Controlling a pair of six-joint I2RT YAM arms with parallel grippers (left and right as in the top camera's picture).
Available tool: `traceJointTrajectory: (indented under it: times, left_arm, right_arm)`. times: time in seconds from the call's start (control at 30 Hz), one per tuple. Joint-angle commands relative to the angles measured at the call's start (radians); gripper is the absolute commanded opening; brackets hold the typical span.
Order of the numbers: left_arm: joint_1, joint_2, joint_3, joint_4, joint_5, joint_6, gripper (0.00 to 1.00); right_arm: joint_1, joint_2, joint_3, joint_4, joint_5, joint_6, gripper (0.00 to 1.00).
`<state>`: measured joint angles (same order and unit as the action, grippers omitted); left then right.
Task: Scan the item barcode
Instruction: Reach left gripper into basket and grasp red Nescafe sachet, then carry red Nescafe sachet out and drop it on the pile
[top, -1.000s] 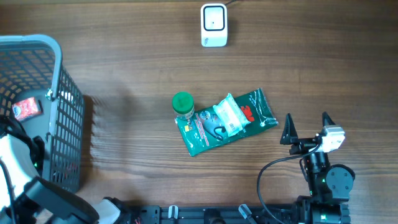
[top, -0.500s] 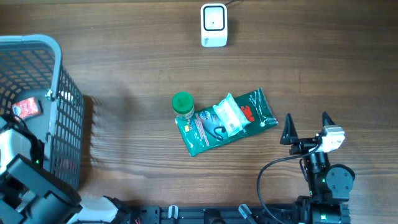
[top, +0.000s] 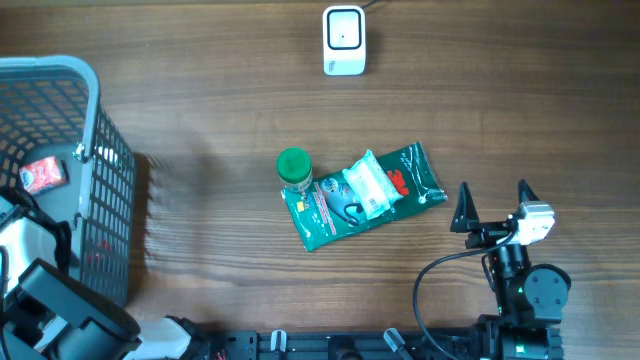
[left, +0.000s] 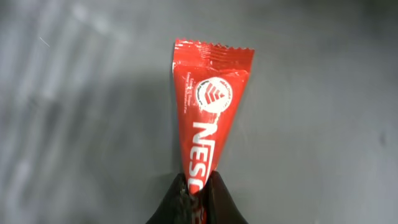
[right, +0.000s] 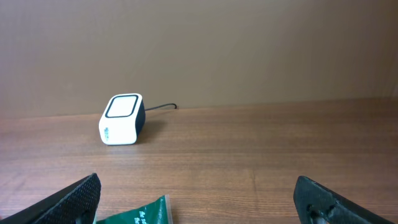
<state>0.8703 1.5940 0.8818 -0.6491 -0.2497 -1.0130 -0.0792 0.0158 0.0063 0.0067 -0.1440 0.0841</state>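
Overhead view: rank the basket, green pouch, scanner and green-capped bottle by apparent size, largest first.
1. basket, largest even though cropped by the frame
2. green pouch
3. scanner
4. green-capped bottle, seen from above, smallest

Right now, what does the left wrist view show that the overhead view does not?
Only the left wrist view shows the left gripper shut on the middle of the red sachet, and its white lettering. Only the overhead view shows the scanner, the green-capped bottle, the green pouch and the open right gripper. Both show the red sachet.
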Motion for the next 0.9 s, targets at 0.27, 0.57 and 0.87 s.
traceJointTrajectory:
  times: [0.27,0.57,0.87]
  left_arm:
    - [-0.009,-0.478,0.295,-0.082,0.438,0.094,0.04]
    - [-0.322,-0.784,0.300,0.031,0.833,0.129,0.04]
    - [-1.313,-0.476,0.300,-0.082,0.447,0.339,0.04]
  right_arm:
    - [0.002,-0.005,-0.001,0.002,0.010,-0.006,1.00]
    - [0.002,-0.005,-0.001,0.003,0.010,-0.006,0.99]
    - [0.002,-0.005,-0.001,0.002,0.010,-0.006,1.00]
